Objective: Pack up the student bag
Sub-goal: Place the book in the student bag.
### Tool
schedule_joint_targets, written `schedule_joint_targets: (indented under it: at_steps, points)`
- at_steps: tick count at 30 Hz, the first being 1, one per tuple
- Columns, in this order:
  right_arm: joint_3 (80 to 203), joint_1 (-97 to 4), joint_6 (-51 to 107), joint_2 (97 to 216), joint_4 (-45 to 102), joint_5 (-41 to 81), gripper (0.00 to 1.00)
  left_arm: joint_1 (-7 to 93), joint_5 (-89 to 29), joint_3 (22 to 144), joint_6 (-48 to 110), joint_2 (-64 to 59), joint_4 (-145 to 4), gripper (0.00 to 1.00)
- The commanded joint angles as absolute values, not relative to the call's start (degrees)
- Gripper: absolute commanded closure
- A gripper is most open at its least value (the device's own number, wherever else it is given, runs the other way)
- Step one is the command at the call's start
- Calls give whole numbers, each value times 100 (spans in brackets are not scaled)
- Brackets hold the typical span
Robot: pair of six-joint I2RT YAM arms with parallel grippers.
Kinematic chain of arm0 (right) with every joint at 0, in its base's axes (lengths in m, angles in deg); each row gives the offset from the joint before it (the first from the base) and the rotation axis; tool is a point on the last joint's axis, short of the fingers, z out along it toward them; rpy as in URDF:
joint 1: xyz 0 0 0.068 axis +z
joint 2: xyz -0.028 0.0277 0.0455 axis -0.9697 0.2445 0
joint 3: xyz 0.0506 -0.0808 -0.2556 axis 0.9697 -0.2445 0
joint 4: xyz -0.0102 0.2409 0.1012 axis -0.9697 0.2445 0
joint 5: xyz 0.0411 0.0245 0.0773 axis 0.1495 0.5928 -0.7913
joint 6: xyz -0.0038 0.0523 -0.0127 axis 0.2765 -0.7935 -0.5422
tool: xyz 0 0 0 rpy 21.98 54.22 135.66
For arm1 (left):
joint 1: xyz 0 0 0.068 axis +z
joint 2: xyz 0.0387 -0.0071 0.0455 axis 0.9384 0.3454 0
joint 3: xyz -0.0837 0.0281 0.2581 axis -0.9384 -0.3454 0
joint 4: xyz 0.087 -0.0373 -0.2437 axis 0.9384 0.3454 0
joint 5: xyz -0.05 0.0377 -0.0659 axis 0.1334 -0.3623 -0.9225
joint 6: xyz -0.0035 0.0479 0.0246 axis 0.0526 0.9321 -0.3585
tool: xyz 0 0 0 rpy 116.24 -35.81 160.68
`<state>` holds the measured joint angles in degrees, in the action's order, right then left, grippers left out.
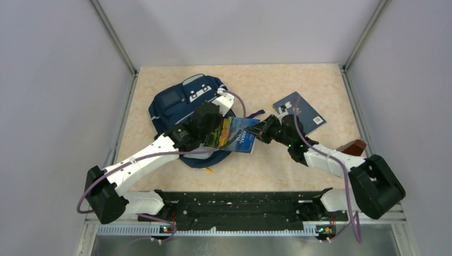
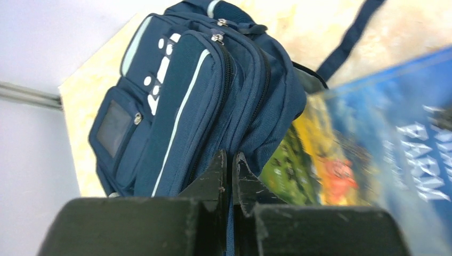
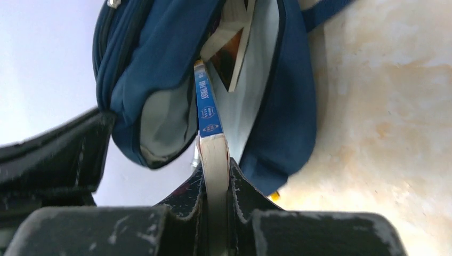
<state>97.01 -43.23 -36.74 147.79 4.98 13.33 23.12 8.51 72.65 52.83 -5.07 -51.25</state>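
The navy student bag (image 1: 184,101) lies on the table at the back left, its mouth facing right. My left gripper (image 1: 213,127) is shut on a fold of the bag's blue fabric (image 2: 202,96) at the opening; in the left wrist view the left gripper (image 2: 230,160) has cloth pinched between its fingers. A colourful blue-and-yellow book (image 1: 239,136) sticks halfway out of the bag. On its outer edge my right gripper (image 1: 261,132) is shut. In the right wrist view, the right gripper (image 3: 216,173) points the book's spine (image 3: 205,106) into the grey-lined opening (image 3: 160,112).
Another book (image 3: 234,37) stands inside the bag. A navy book (image 1: 299,112) lies flat on the table behind my right arm. A small brown object (image 1: 353,146) sits near the right edge. Metal frame rails border the tabletop (image 1: 298,80).
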Motion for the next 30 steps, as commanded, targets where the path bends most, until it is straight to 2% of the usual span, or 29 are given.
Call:
schedule_joint_targets:
  at_steps: [1,4,9,11,18,30]
  points:
    - [10343,-4230,-4036,15211,-1409,1309,100,2285,-411,7179,4989,-1229,-5548,96]
    - [10532,-4223,-3927,15348,-1630,1388,100,2294,-745,6988,4856,-1539,-5229,61]
    - [10670,-4219,-3929,15468,-1860,1440,100,2338,-918,6593,4670,-1941,-4552,26]
    - [10694,-4219,-3988,15517,-1928,1432,100,2336,-1185,6418,4590,-2056,-4334,17]
    - [10797,-4219,-3979,15546,-1975,1434,100,2334,-1394,5596,4262,-2367,-4732,10]
    - [10734,-4219,-3976,15482,-2039,1428,100,2334,411,5894,4389,-1630,-4189,6]
